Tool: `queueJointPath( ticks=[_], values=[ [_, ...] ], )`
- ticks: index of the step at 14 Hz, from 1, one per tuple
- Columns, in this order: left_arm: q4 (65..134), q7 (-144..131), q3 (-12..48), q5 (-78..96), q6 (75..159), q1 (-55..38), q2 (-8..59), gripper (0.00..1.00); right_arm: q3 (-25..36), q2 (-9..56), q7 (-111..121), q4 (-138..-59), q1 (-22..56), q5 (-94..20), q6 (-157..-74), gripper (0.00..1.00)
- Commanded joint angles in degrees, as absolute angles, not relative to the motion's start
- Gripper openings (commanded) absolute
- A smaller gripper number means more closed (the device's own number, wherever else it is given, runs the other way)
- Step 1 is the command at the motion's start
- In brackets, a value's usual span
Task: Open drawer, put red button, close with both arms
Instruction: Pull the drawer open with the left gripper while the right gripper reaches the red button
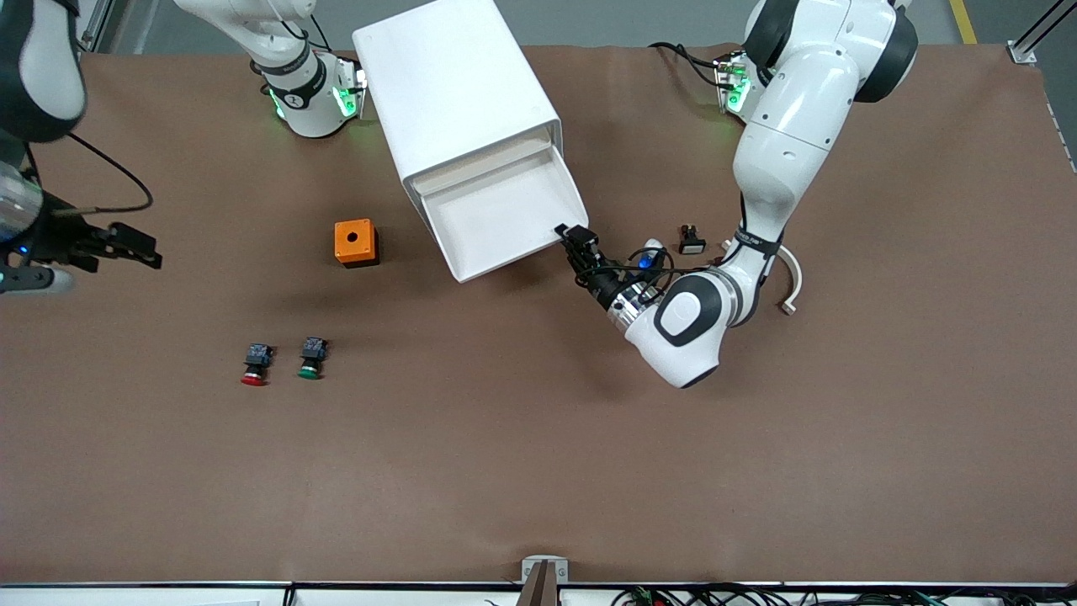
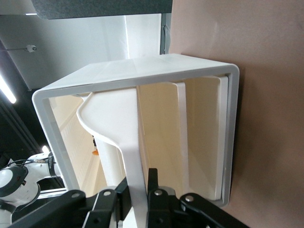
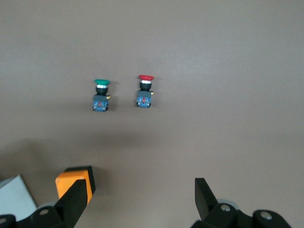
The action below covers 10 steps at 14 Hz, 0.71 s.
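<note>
Drawer-opening is wrapping up: the left gripper point(image 1: 575, 241), fingers just opening at the front lip of the white drawer point(image 1: 505, 220), is letting go of it, pulled out of the white cabinet point(image 1: 458, 109), tray looking empty. Next, by my read, the right gripper point(image 1: 135, 244), hanging w/ fingers spread wide and holding nothing near the right arm's end of the table, is needing to drop over the red button point(image 1: 256, 364), which is lying beside the green button point(image 1: 311, 358), both nearer the front camera than the orange box point(image 1: 355, 242), w/o nudging the green one. Brown table cover point(image 1: 538, 471) is lying flat and matte, w/ a small black-and-white part point(image 1: 692, 240) near the left arm, grey floor showing past the table's top edge.
</note>
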State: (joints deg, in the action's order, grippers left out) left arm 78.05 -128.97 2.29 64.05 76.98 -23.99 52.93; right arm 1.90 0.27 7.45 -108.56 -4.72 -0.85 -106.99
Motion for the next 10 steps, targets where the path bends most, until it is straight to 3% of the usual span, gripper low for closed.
queueJointPath(
  ticks=[1, 4, 8, 9, 10],
  values=[
    [76.73, -128.67, 2.29, 66.01, 76.46, -22.24, 52.38, 0.15, 1.41, -0.27, 4.49, -116.43, -5.36, -0.44, -115.89, 1.0],
    [76.64, -128.58, 2.29, 66.01, 76.64, -20.92, 52.38, 0.17, 1.41, 3.06, 4.22, -122.5, -5.36, -0.44, -128.2, 1.0],
    [76.73, -128.14, 2.28, 66.01, 76.73, -20.13, 52.64, 0.22, 1.32, 9.3, -1.93, -123.75, -4.4, -0.44, -135.68, 1.0],
    [76.82, -128.14, 2.2, 65.83, 76.73, -20.21, 52.65, 0.38, 1.32, 10.97, -2.72, -124.01, -3.87, -0.44, -137.79, 1.0],
    [76.9, -128.06, 2.2, 65.48, 76.73, -20.3, 52.91, 0.72, 1.32, 12.73, -4.03, -124.1, -3.35, -0.44, -140.07, 1.0]
  ],
)
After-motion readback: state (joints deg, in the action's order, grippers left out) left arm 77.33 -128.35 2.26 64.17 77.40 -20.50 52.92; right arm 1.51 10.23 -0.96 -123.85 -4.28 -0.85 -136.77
